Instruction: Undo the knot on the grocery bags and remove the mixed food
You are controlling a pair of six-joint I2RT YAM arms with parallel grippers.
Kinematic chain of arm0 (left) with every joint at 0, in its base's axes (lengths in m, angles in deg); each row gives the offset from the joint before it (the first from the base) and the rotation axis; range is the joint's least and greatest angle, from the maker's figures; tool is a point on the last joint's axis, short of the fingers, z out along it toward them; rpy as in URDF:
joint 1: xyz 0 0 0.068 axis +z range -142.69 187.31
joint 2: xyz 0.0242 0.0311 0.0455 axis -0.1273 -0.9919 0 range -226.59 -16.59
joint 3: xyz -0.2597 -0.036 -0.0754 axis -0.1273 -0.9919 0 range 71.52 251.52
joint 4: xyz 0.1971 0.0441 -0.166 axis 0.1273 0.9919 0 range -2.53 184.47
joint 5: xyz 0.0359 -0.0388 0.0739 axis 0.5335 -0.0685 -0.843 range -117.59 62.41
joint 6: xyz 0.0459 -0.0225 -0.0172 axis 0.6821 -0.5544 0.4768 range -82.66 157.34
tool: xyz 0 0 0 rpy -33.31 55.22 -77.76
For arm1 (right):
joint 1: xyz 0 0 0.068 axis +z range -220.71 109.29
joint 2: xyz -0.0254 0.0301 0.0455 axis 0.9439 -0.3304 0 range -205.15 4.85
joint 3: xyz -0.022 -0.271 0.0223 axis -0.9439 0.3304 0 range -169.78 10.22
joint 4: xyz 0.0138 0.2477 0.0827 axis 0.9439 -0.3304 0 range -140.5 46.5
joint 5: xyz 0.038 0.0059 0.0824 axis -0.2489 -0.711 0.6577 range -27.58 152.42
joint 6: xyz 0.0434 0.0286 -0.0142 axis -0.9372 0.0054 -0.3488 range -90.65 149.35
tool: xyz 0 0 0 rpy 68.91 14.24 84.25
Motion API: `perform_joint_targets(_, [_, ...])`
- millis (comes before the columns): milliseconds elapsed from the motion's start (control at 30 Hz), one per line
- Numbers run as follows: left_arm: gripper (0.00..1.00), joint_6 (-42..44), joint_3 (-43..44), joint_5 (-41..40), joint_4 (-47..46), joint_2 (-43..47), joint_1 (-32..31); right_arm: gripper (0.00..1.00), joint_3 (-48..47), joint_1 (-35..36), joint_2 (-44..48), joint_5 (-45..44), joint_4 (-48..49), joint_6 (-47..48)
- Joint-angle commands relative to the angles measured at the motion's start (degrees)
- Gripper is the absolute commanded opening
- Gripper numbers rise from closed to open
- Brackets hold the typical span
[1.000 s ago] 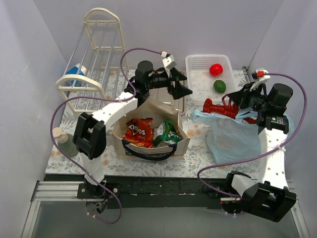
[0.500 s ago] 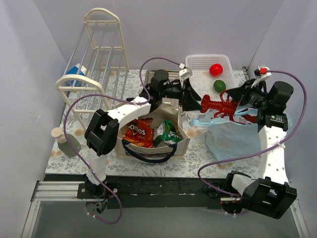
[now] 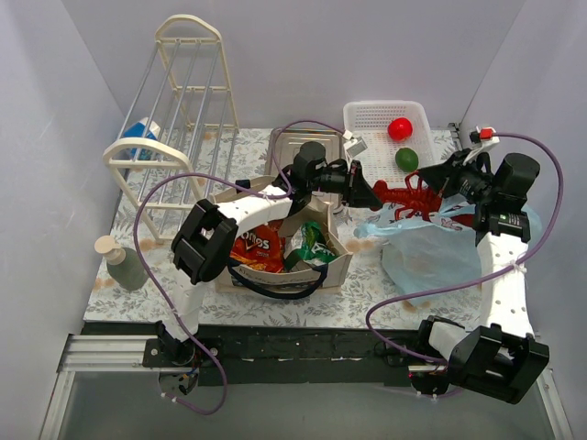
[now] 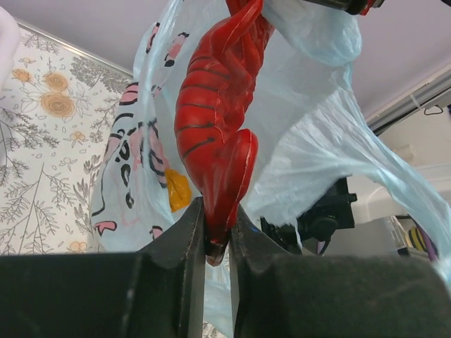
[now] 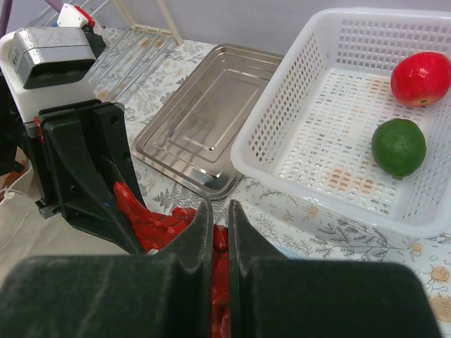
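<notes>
lobster (image 4: 215, 120) lies crosswise just in front of basket (image 3: 352, 147) | my left gripper (image 4: 217, 218) clamps tail | my right gripper (image 5: 220, 218) pinches opposite end

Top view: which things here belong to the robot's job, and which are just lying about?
Job: blue plastic bag, beige tote, toy lobster, apple, green fruit, Doritos bag, green snack bag.
Lying about: wire rack, metal tray, bottle, carton.

Basket (image 3: 367, 147), tray (image 3: 292, 145), rack (image 3: 151, 145), perhaps a carton (image 3: 138, 128)
</notes>
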Motion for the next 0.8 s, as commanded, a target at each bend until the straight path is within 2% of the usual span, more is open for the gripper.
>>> perform_joint_targets(0, [0.00, 0.38, 0.85, -1.53, -0.53, 2.21, 0.02, 0.01, -0.05, 0.26, 1.80, 2.50, 0.98, 0.66])
perform_joint_targets(33, [0.00, 0.03, 0.93, -1.71, -0.88, 2.30, 0.11, 0.01, -0.22, 0.35, 1.80, 2.59, 0.27, 1.19])
perform_joint_targets(67, [0.00, -0.33, 1.28, -1.53, -1.23, 2.56, 0.29, 0.06, -0.23, 0.35, 1.71, 3.11, -1.65, 2.41])
perform_joint_targets(100, [0.00, -1.03, 1.72, -1.27, -1.41, 2.82, 0.46, 0.17, -1.36, 0.35, 1.27, 3.46, -2.80, 3.29])
perform_joint_targets(133, [0.00, -1.29, 2.86, -1.01, -1.24, 3.00, 0.64, 0.43, -2.24, 0.26, 1.27, 3.12, -4.46, 4.00])
perform_joint_targets(167, [0.00, -1.56, 3.48, -0.57, -0.71, 3.26, 0.81, 0.61, -3.64, 0.09, 1.18, -0.97, -7.44, 4.00])
perform_joint_targets(200, [0.00, -2.43, 4.09, -0.48, -0.54, 3.96, 1.42, 0.94, -5.39, -0.09, 1.01, -4.58, -9.21, 3.39])
perform_joint_targets(233, [0.00, -2.96, 4.53, -0.22, -0.71, 4.40, 1.87, 0.99, -8.98, -0.18, 1.01, -9.06, -10.36, 2.34])
perform_joint_targets(267, [0.00, -3.23, 5.49, 0.05, -0.36, 5.02, 2.22, 0.99, -10.32, -0.96, 1.27, -16.41, -10.28, 1.20])
perform_joint_targets(333, [0.00, -3.32, 6.47, -0.13, 0.69, 6.78, 3.36, 0.98, -12.43, -2.02, 2.41, -19.29, -7.74, -1.53])
perform_joint_targets(567, [0.00, -3.32, 9.54, 0.40, 3.50, 12.23, 8.71, 0.99, -18.33, -3.52, -2.24, -13.94, -5.10, -9.44])
perform_joint_targets(700, [0.00, -5.69, 12.44, 3.90, 2.81, 13.55, 11.80, 0.99, -15.35, -3.61, -3.21, -14.28, -4.91, -7.69])
perform_joint_targets(767, [0.00, -6.83, 13.50, 8.56, 4.38, 13.81, 13.03, 0.98, -13.68, -3.61, -4.70, -16.83, -7.63, -4.11])
